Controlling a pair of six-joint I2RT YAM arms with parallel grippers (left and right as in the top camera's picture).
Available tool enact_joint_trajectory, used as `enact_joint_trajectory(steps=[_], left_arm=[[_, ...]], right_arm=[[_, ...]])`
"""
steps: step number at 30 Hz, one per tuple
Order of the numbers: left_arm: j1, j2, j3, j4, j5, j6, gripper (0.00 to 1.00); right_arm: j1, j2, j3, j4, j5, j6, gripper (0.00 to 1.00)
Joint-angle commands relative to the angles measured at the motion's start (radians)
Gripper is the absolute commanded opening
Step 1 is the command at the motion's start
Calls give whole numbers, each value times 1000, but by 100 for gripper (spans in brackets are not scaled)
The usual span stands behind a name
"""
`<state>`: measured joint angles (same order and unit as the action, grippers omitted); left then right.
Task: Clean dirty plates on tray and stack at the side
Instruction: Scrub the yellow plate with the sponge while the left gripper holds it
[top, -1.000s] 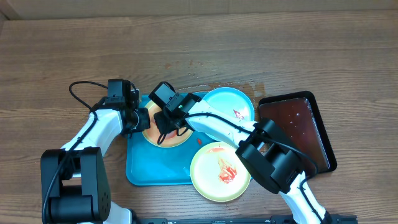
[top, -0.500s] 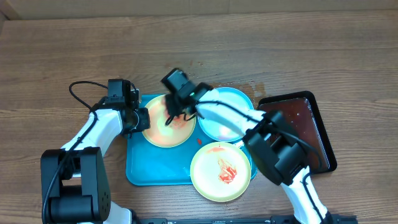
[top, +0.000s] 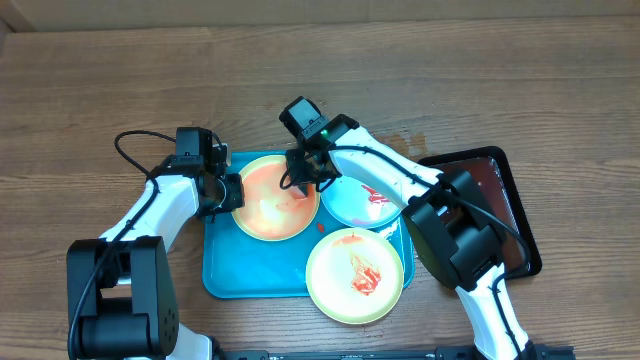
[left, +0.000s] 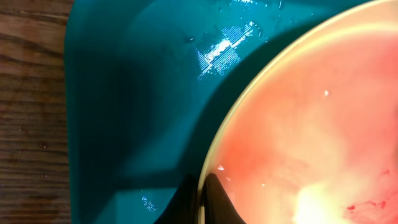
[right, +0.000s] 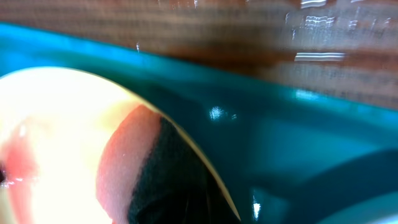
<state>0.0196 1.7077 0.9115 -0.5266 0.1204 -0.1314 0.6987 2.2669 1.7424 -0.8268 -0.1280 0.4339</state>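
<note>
On the turquoise tray (top: 250, 270) lies a pale yellow-green plate (top: 268, 200) filmed with smeared orange-red sauce. My left gripper (top: 232, 193) is shut on its left rim; in the left wrist view its dark fingers (left: 214, 202) pinch the plate (left: 311, 112) edge over the tray (left: 137, 93). My right gripper (top: 303, 183) is shut and presses down on the plate's right side, seen as a dark mass (right: 186, 199) on the plate (right: 56, 124). Whether it holds anything is hidden. A light blue plate (top: 362, 198) and a second yellow-green plate (top: 355, 275) carry red sauce.
A dark brown-black tray (top: 500, 215) with reddish liquid stands to the right of the turquoise one. The second yellow-green plate overhangs the turquoise tray's front right corner. Wooden tabletop (top: 450, 80) surrounds everything.
My right gripper has swept from the plate's left middle to its far right side, uncovering the smeared surface and the blue plate. The left gripper has stayed on the rim.
</note>
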Motion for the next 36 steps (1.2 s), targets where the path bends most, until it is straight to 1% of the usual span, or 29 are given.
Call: enact_joint_trajectory(steps=[1,6,10,18,20,22,24,27,29,32,36], left_arm=[[3,42,-23,-14,-49,-8,5],[3,42,-23,-15,-49,-8,4],[3,42,-23,-16,-49,-9,4],[3,42,-23,-19,-49,-11,4],[3,42,-23,-21,-49,-11,4],[3,42,-23,-21,-49,-11,4],[3,42,-23,-22,-49,-11,4],[3,42,-23,-26,-49,-11,4],[3,42,-23,-26,-49,-11,4],[3,42,-23,-25,-49,-11,4],[3,42,-23,-24,-49,-11,4]], right_arm=[[16,20,-26,-51,-137,-55,4],[48,20,-26,-39,-298,-94,4],[85,20,-26,-9,-389,-90,4],[111,20,-26,69,-439,-31,4],[107,20,-26,91,-434,8,4],[98,20,-26,105,-391,51,4],[82,20,-26,101,-261,117,4],[55,20,-26,88,-172,131,4],[29,20,-26,49,-87,162,4],[-5,20,-26,-14,6,165,4],[-32,20,-26,-67,70,150,4]])
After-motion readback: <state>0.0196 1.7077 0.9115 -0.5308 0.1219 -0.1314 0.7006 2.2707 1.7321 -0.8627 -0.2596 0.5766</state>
